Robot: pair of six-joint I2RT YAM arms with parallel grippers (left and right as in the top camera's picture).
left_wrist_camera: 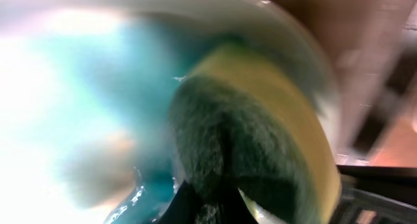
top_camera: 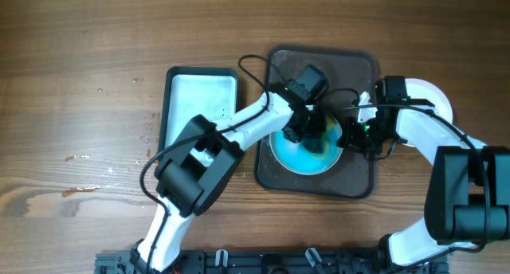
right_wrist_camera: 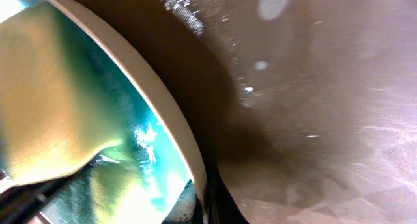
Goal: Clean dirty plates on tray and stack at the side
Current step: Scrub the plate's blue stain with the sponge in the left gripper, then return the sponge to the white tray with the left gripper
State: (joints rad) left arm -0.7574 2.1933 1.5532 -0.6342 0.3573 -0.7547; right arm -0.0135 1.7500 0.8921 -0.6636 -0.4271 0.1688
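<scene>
A teal plate (top_camera: 299,154) with a pale rim lies on the dark brown tray (top_camera: 355,178). My left gripper (top_camera: 312,135) is shut on a yellow and green sponge (top_camera: 321,145) and presses it onto the plate; the left wrist view shows the sponge (left_wrist_camera: 260,139) close up against the plate (left_wrist_camera: 78,100). My right gripper (top_camera: 355,135) is shut on the plate's right rim (right_wrist_camera: 163,107), one finger on each side of it, over the tray (right_wrist_camera: 313,107). A white plate (top_camera: 434,99) lies on the table right of the tray.
A white rectangular tray (top_camera: 199,99) with water drops lies left of the brown tray. Cables run over the brown tray's left and right edges. Small crumbs lie on the wooden table (top_camera: 80,83) at the left.
</scene>
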